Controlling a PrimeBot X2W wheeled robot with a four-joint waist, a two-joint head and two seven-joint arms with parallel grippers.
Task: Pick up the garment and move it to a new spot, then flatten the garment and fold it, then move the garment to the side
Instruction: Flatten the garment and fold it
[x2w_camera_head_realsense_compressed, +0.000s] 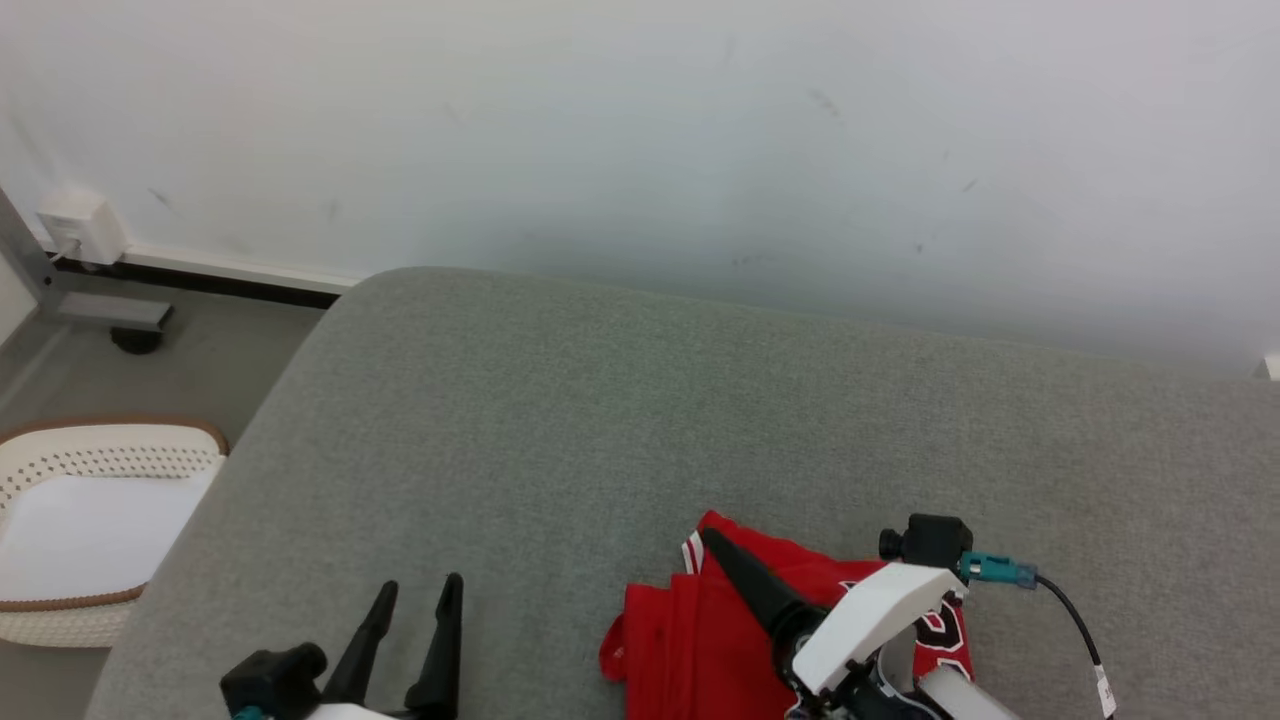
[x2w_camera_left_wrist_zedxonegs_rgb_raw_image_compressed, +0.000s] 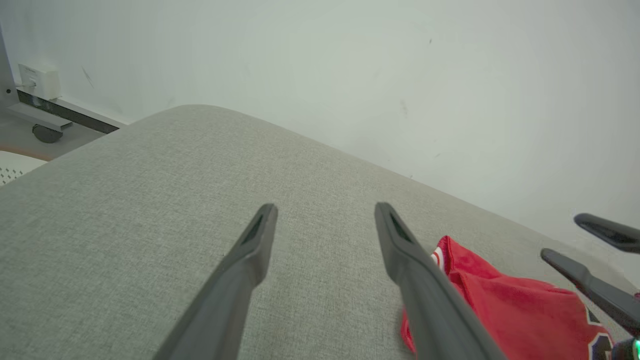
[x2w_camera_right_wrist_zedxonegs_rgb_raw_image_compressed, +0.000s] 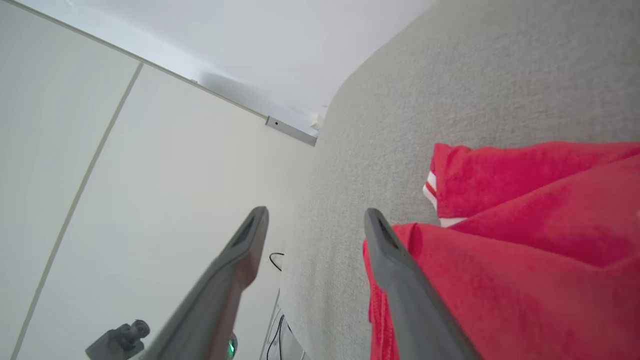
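Note:
The garment (x2w_camera_head_realsense_compressed: 690, 640) is a red jersey with white trim, lying bunched on the grey cushioned surface (x2w_camera_head_realsense_compressed: 600, 420) near its front edge. It also shows in the left wrist view (x2w_camera_left_wrist_zedxonegs_rgb_raw_image_compressed: 515, 305) and the right wrist view (x2w_camera_right_wrist_zedxonegs_rgb_raw_image_compressed: 525, 240). My right gripper (x2w_camera_right_wrist_zedxonegs_rgb_raw_image_compressed: 316, 214) is open just over the garment's left part; both fingers are in the air above the red cloth and nothing is between the fingers. In the head view the right gripper (x2w_camera_head_realsense_compressed: 715, 545) shows one dark finger across the garment. My left gripper (x2w_camera_head_realsense_compressed: 421, 587) is open and empty above bare cushion, left of the garment (x2w_camera_left_wrist_zedxonegs_rgb_raw_image_compressed: 326, 207).
A white perforated basket (x2w_camera_head_realsense_compressed: 90, 520) stands on the floor to the left of the cushion. A pale wall runs behind, with a white socket box (x2w_camera_head_realsense_compressed: 80, 225) and a metal frame foot (x2w_camera_head_realsense_compressed: 135, 335) at the far left. The cushion's rounded corner is at the back left.

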